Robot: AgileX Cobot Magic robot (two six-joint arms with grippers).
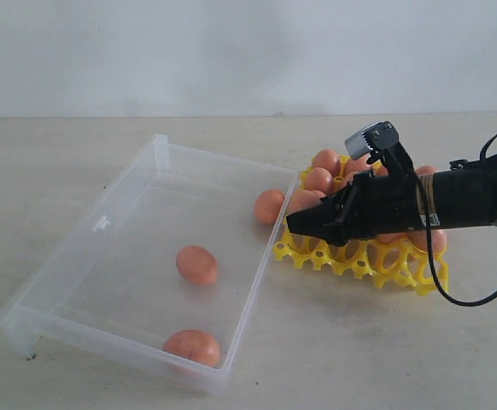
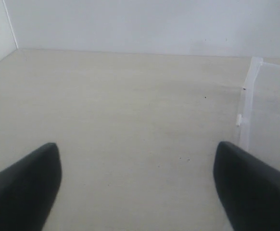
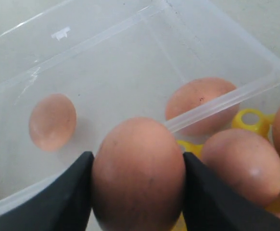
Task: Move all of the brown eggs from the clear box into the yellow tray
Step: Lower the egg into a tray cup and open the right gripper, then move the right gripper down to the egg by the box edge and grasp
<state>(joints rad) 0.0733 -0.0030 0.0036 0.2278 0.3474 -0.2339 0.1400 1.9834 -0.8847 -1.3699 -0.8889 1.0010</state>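
Right gripper [image 3: 137, 166] is clamped on the held egg [image 3: 137, 178], a brown one, with the black fingers [image 3: 65, 195] pressed on both its sides. In the exterior view the right gripper [image 1: 306, 224] is mid-right of the frame, over the left edge of the yellow tray [image 1: 385, 265], nose pointing left at the clear box [image 1: 129, 184]. The held egg shows in good part above the fingers there. The tray sits right of the box, just beside its right wall, with tray eggs [image 1: 321, 171] in the back cups. There are two eggs on the box floor: the centre egg [image 1: 196, 264] mid-box and the front egg [image 1: 191, 347] against the near wall, lower centre of the frame. A third egg [image 1: 269, 206] sits at the box's right wall near the far corner. In the right wrist view it [image 3: 200, 98] shows behind the box rim, so it looks inside, but I can't tell for sure. Left gripper [image 2: 137, 192] is wide open with nothing between its fingers [image 2: 24, 187], above the bare table [image 2: 130, 106]. The box wall [image 2: 248, 96] is at the right edge of that frame.
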